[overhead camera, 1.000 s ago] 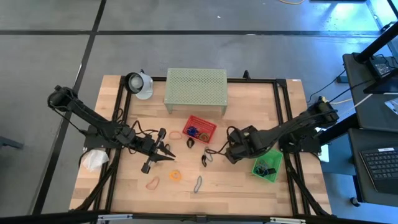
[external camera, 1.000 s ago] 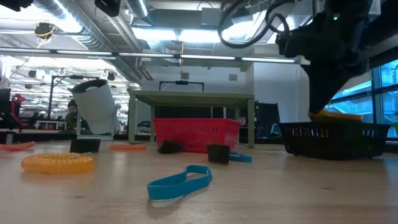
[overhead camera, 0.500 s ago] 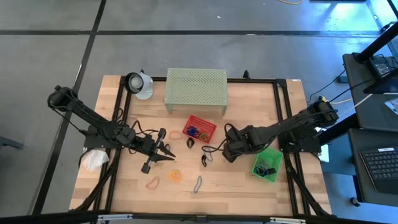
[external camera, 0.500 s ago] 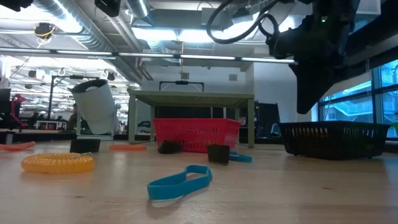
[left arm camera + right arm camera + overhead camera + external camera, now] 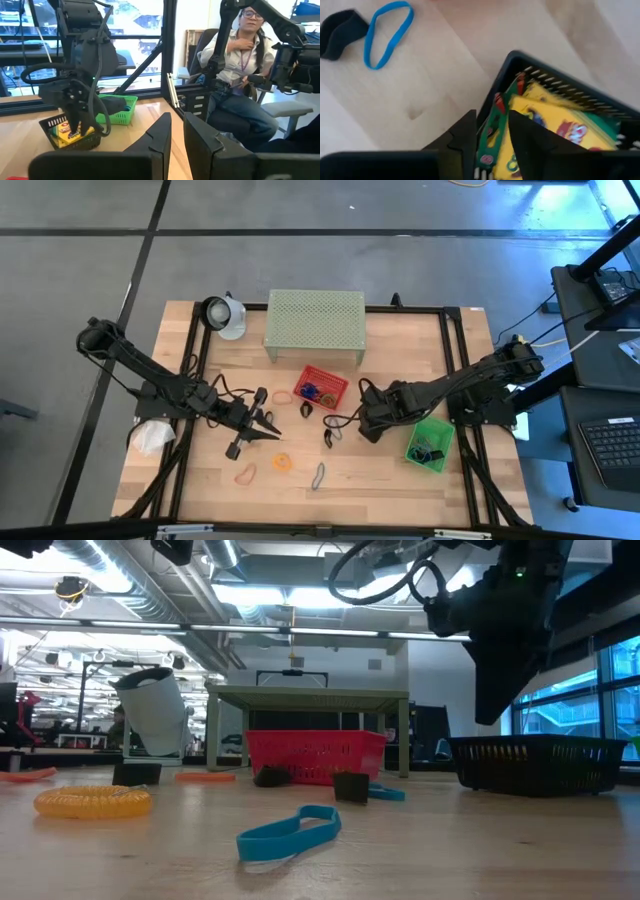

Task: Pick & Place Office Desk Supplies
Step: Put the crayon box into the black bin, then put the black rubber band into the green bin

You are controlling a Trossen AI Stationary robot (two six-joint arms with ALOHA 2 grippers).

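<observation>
Right pincer (image 5: 490,131) released, holding nothing, over the black basket (image 5: 555,80); blue loop (image 5: 387,32) on bench looks light, floppy—pinch one strand.

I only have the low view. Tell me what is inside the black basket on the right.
Observer: The right wrist view shows yellow-and-green crayon boxes lying in the black basket.
Operator: Now give me the left arm's position.
Observer: In the high view the left pincer hovers over the table, to the left of the red basket.
Operator: Report anything hidden behind the black basket.
Observer: A green basket sits to its right, not behind it, with dark clips in it.
</observation>
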